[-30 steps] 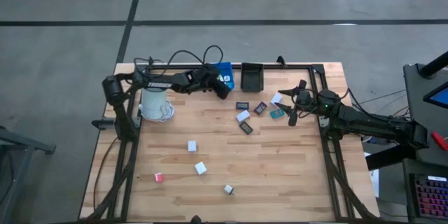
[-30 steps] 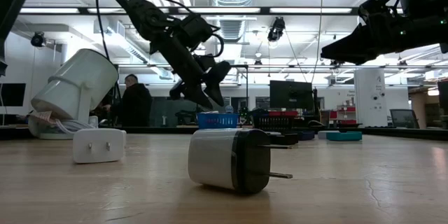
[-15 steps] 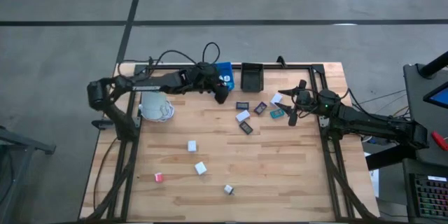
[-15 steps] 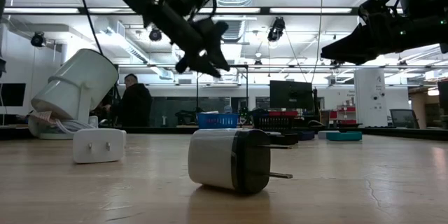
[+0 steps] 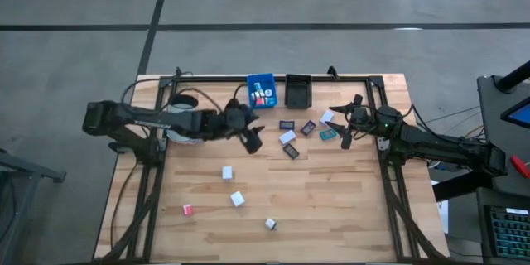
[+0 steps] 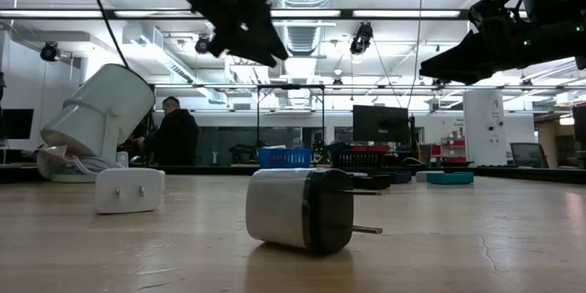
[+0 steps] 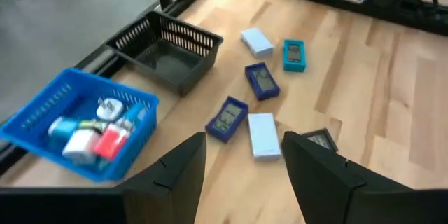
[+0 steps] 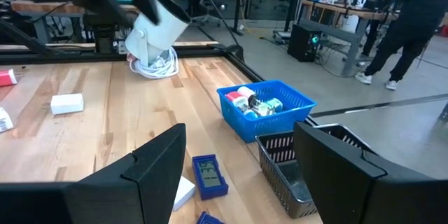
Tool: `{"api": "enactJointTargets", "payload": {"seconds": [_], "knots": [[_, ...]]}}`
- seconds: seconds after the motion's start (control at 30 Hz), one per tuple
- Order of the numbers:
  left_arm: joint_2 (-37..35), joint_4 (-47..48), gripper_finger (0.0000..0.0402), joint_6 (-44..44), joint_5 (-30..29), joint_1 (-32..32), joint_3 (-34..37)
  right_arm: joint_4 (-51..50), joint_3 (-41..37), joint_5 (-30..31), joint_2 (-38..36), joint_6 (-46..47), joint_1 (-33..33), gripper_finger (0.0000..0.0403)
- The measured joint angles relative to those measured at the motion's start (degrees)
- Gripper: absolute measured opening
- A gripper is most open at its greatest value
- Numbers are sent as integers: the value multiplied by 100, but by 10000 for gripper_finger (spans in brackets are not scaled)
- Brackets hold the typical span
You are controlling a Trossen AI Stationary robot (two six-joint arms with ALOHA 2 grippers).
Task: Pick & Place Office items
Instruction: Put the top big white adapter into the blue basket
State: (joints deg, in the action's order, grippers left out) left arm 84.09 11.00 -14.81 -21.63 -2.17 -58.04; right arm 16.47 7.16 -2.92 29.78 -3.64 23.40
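- Since the earlier frame, the left gripper (image 5: 251, 139) has swung away from the blue bin (image 5: 262, 91) at the far edge and now hangs above the table, toward the middle, near the cluster of flat rectangles (image 5: 290, 139).
- Its fingers (image 7: 178, 171) stand parted with nothing between them; the wrist view looks down between them at the bins and the small flat pieces.
- Right gripper (image 5: 346, 130) is unchanged, raised at the right end of that cluster, beside the teal rectangle (image 5: 328, 134); its fingers (image 8: 157, 161) are spread wide and hold nothing.
- Blue bin holds several small pieces (image 7: 91, 134), white, red and blue-white; the black bin (image 5: 297, 91) stands just beside it.
- Flat items lie near the bins: purple (image 7: 262, 81), another purple (image 7: 226, 119), white (image 7: 262, 136), white (image 7: 256, 41), teal (image 7: 294, 54), and a dark one (image 7: 320, 140).
- White cube-like blocks (image 5: 227, 172) (image 5: 238, 199) (image 5: 270, 224) and a red one (image 5: 188, 209) lie scattered on the near half of the table.
- White corded (image 5: 184, 124), lamp-like cylinder stands tilted on its base at the left, partly under the left arm.
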Motion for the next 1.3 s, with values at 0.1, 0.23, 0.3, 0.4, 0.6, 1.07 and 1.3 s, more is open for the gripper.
{"api": "enactJointTargets", "payload": {"seconds": [0.1,0.23,0.3,0.4,0.6,1.07,1.3], "knots": [[-248,37,198,-570,-501,309,275,2,2,0,0,0,0,256],[-524,245,199,-1893,-1101,657,627,1,2,-2,-1,0,-1,256],[-585,413,199,-2560,-1316,844,769,0,1,-1,0,0,0,256],[-593,786,198,-3529,-1639,1151,913,0,0,-2,-2,0,0,256],[-456,1912,198,-5537,-2015,1731,931,1,1,0,0,0,-1,256],[-6,2199,198,-6446,-1799,2503,931,0,0,0,0,0,0,256],[525,2413,198,-7798,-1071,2944,948,1,2,-1,-1,0,-1,256]]}}
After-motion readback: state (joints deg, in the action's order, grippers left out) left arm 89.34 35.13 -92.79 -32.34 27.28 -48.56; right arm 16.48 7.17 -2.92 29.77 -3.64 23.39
